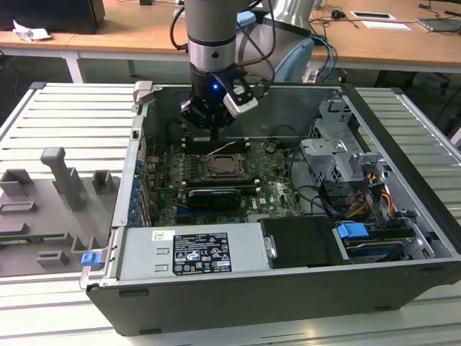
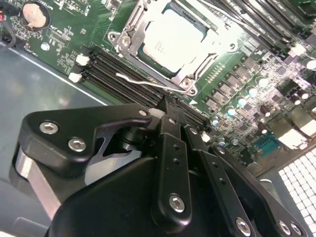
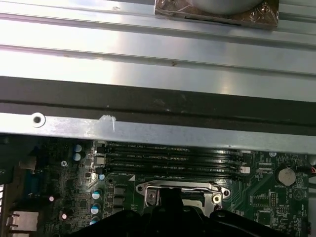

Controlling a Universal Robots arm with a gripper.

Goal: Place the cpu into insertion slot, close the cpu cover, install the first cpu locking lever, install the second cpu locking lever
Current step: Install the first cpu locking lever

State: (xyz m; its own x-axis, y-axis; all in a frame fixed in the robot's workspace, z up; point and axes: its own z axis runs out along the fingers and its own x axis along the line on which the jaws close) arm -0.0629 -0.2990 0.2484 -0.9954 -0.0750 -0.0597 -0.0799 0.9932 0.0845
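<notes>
**Operator:** What sits nearest in the exterior view?

**Spotter:** At the lower middle of your frame you have the grey power supply (image 1: pixel 144 252). It is inside the open computer case (image 1: pixel 288 299), which lies on the ribbed metal counter (image 1: pixel 421 122). Just behind it comes the black card (image 1: pixel 214 196).

**Operator:** And the cpu?

**Spotter:** Past the card, at the middle of your frame, the cpu (image 1: pixel 220 167) is seated in the socket (image 1: pixel 200 171). In the second wrist view you can see the cpu cover (image 2: pixel 129 35) down flat around it. The chip's metal top shows through the square opening (glare whitens much of it). A thin wire lever (image 2: pixel 143 81) sticks up at a slant from the socket's corner, out over the memory slots (image 2: pixel 118 66).

**Operator:** The tool?

**Spotter:** Your tool (image 1: pixel 216 137) hangs just behind the socket, above the middle of the frame, over those slots. It is pinched closed to a point and grips nothing. Its tip is just beside the lever; whether they touch, I cannot tell. Farthest back, wooden desks (image 1: pixel 389 43) cross the top of your frame.
</notes>
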